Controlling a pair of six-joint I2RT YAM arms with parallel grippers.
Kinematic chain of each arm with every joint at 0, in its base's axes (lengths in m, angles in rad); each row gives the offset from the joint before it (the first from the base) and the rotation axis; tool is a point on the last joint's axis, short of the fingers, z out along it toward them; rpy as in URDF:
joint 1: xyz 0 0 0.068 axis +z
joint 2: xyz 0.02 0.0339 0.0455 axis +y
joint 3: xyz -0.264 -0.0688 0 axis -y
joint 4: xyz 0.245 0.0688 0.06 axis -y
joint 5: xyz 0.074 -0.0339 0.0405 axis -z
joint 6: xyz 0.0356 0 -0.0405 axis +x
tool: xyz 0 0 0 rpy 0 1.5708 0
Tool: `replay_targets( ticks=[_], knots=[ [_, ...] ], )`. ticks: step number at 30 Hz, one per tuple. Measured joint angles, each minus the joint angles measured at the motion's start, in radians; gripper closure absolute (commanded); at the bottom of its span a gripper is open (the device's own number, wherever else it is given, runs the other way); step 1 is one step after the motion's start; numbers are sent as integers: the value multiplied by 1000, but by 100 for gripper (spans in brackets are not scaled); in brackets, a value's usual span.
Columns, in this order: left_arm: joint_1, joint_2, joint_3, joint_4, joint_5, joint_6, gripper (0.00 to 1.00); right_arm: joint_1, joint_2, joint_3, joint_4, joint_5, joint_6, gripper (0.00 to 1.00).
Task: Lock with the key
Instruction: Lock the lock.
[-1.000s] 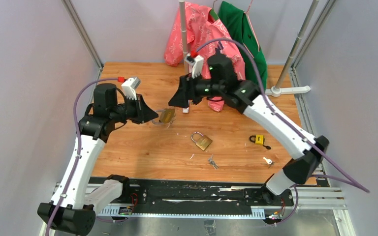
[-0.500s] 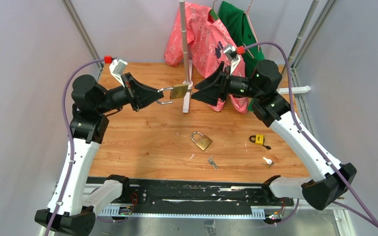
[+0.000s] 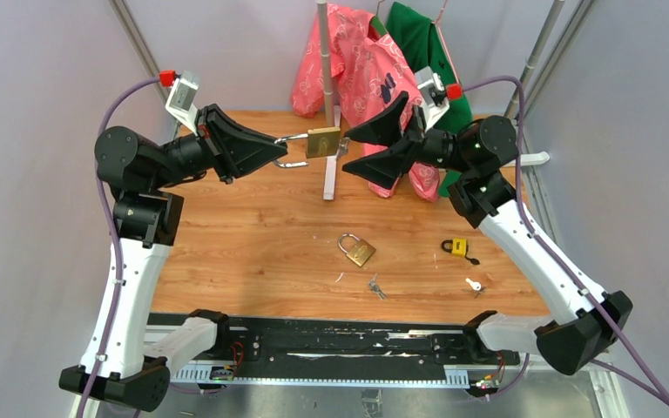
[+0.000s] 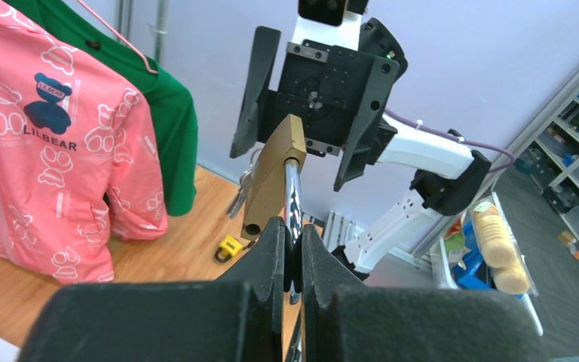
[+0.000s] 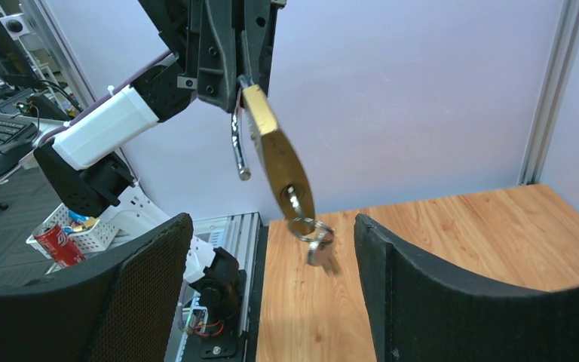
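My left gripper [image 3: 280, 150] is shut on the steel shackle [image 4: 292, 197] of a brass padlock [image 3: 322, 141] and holds it in the air, body pointing right. The shackle's free end [image 5: 237, 154] stands out of the body. A key sits in the keyhole, and a ring with spare keys [image 5: 317, 245] hangs from it. My right gripper [image 3: 359, 150] is open and empty, facing the padlock's key end; the keys hang between its fingers [image 5: 415, 302] without touching. In the left wrist view the padlock [image 4: 275, 177] is just in front of the right gripper [image 4: 309, 113].
On the table lie a second brass padlock [image 3: 358, 250], a small yellow padlock [image 3: 458, 247], a bunch of keys [image 3: 375, 286] and a white-headed key [image 3: 473, 284]. A rack pole [image 3: 329, 104] with a pink shirt [image 3: 357, 61] and a green shirt [image 3: 422, 48] stands right behind the padlock.
My left arm has lifted the padlock from midway up to high in the air. My right arm has swung up and round to face it, jaws wide.
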Motion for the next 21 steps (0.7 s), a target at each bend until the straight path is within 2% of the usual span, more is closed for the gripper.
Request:
replay_targets(
  ticks=[8, 10, 15, 18, 19, 21],
  knots=[
    [-6, 6, 0, 11, 21, -19, 100, 34, 109, 113, 27, -48, 14, 20],
    [-7, 6, 0, 12, 24, -21, 100, 52, 127, 138, 28, -66, 15, 32],
    [-7, 9, 0, 15, 27, -23, 100, 74, 187, 161, 96, -127, 80, 72],
    [-7, 12, 0, 19, 29, -24, 100, 74, 226, 161, 143, -153, 141, 86],
    [-6, 13, 0, 18, 28, -24, 100, 74, 234, 161, 154, -161, 155, 96],
    [-4, 18, 0, 19, 26, -25, 100, 74, 243, 161, 180, -172, 189, 100]
  ],
)
